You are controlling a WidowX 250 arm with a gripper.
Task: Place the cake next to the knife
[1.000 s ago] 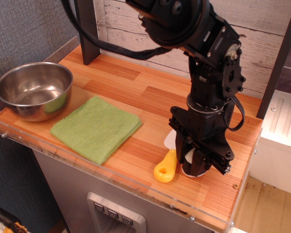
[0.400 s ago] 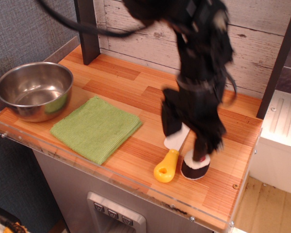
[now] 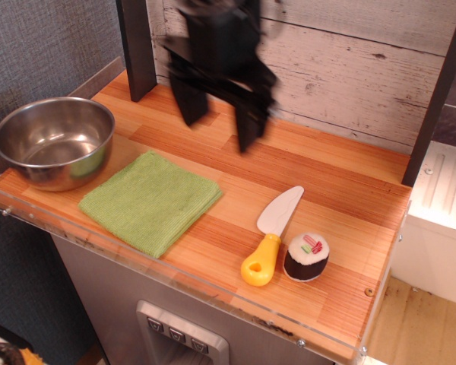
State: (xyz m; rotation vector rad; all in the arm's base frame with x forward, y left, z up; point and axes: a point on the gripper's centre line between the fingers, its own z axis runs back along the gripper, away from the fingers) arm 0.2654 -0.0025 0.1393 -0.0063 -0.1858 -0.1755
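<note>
The cake (image 3: 306,257) stands upright on the counter (image 3: 342,190), near the front edge at about 5 o'clock of the surface. Its white top faces up, with red and green marks showing; its sides are dark. Nothing grips it.

The knife (image 3: 271,236) lies flat just beside the cake, at the cake's 9 to 10 o'clock. The yellow handle, ending in a ring hole, points toward the front edge, and the pale blade points toward 1 o'clock. Handle and cake are very close; whether they touch cannot be told.

The gripper (image 3: 218,114) hangs above the back of the counter at about 11 o'clock, well apart from cake and knife. It is blurred. Two dark fingers (image 3: 188,103) point downward with a clear gap between them, so the jaws stand apart, holding nothing.

A green cloth (image 3: 152,199) lies folded flat at the left centre, at 9 o'clock from the knife. A steel bowl (image 3: 53,141) sits at the far left, at 10 o'clock from the cloth, just beside it, open side up. A dark post (image 3: 137,47) rises at the back left corner. A whitewashed plank wall (image 3: 349,68) runs behind the counter.
</note>
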